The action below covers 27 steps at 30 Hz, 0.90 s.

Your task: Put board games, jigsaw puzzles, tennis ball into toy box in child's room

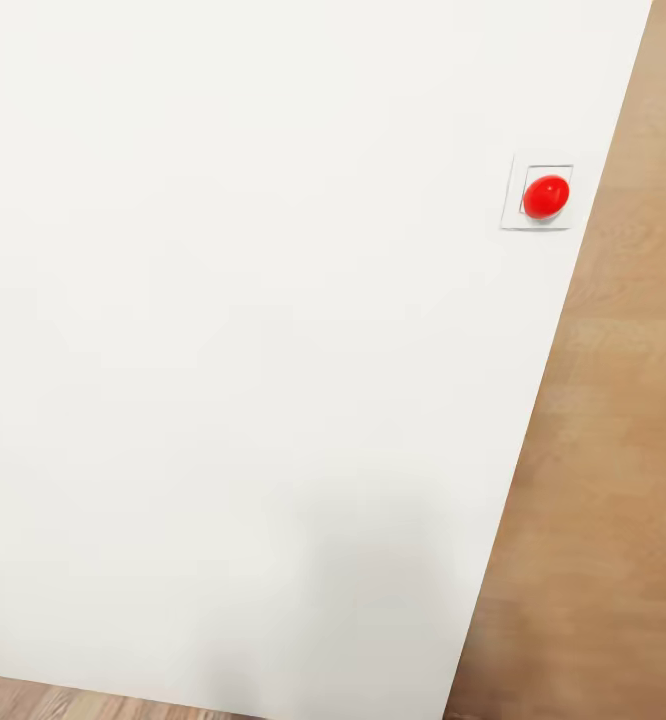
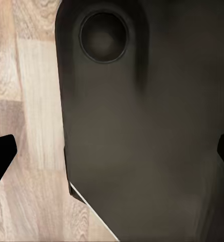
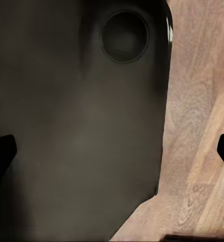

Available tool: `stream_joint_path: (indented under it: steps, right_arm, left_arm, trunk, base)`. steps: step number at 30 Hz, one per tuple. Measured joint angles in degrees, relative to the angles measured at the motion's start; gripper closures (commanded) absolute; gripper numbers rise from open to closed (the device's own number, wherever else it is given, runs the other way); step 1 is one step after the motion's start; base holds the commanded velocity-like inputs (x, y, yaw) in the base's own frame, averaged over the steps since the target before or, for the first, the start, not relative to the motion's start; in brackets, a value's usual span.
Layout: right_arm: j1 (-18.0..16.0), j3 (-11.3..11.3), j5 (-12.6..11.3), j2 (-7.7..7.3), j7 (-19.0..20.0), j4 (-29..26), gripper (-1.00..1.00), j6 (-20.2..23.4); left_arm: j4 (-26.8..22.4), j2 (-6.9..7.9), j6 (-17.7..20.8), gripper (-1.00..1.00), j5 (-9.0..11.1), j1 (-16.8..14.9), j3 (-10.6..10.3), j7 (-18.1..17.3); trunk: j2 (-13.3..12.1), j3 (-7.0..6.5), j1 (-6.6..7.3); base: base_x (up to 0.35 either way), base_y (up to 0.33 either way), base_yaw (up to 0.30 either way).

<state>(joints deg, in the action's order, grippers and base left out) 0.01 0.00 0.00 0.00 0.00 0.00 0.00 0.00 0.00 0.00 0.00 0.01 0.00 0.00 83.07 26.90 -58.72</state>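
White wall point(image 1: 223, 350) cut off at three picture edges; both end effectors' fingertips cropped.

Count: 1 plain white wall panel point(image 1: 223, 350). 1 round red button point(image 1: 546, 196), set in 1 square white wall plate point(image 1: 513, 215). 1 light wood-plank floor point(image 1: 613, 450). 1 dark grey rounded robot body panel point(image 2: 142, 151), with 1 circular recess point(image 2: 104, 37) in each wrist view.
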Motion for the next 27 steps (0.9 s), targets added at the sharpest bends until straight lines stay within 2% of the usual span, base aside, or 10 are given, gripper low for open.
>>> stream_joint_path:
  steps: [3, 6, 8, 12, 27]
  right_arm:
    - [0.0, -0.6, -0.1, 0.96, -0.2, -0.2, -1.0, -0.9]
    - [0.0, -0.6, -0.1, 1.92, -0.2, -0.2, -1.0, -1.8]
    - [0.0, -0.2, 0.0, 2.51, -0.2, -0.2, -1.0, -1.8]
    - [0.0, -0.1, 0.1, 2.66, -0.2, -0.3, -1.0, -0.7]
    - [0.0, 0.1, 0.4, 3.01, -0.2, -0.3, -1.0, -2.7]
  left_arm:
    - [-0.2, 0.84, -0.9, -1.0, -0.2, 0.0, 0.1, -0.2]
    - [-0.2, 0.84, -1.8, -1.0, -0.2, 0.0, 0.1, -0.2]
    - [-0.2, 0.2, -2.1, -1.0, -0.2, 0.0, -0.1, -0.1]
    - [-0.2, -0.16, -1.1, -1.0, -0.2, 0.0, -0.3, 0.0]
    - [-0.2, -0.27, -1.5, -1.0, -0.2, 0.0, -0.1, 0.0]
  trunk:
    - [0.0, -0.01, 0.0]
    - [0.0, -0.02, -0.01]
    - [0.0, -0.02, -0.01]
    - [0.0, -0.02, -0.01]
    - [0.0, -0.02, -0.01]
  base:
    - [0.0, 0.0, 0.0]
    - [0.0, 0.0, 0.0]
    - [0.0, 0.0, 0.0]
    - [0.0, 0.0, 0.0]
    - [0.0, 0.0, 0.0]
